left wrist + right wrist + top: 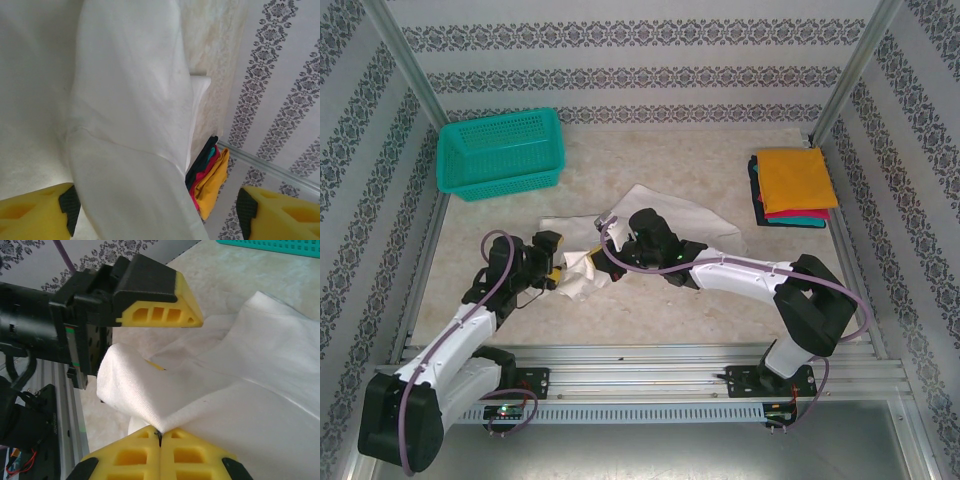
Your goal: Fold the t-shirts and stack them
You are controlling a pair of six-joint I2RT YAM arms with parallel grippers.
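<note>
The right gripper [159, 436] pinches a fold of the white shirt [240, 390] in tightly closed jaws, while the left gripper [157, 207] stands wide apart with that cloth between its jaws, the folded shirts [207, 172] lying beyond them.

robot test cell in a laboratory setting: a left arm [460, 335] and a right arm [750, 272] are bolted to aluminium rails [650, 365] at the near edge of a marble-patterned tabletop [700, 160]. metal posts [853, 72] frame walls [620, 60] papered in repeating ornamental stripes.
</note>
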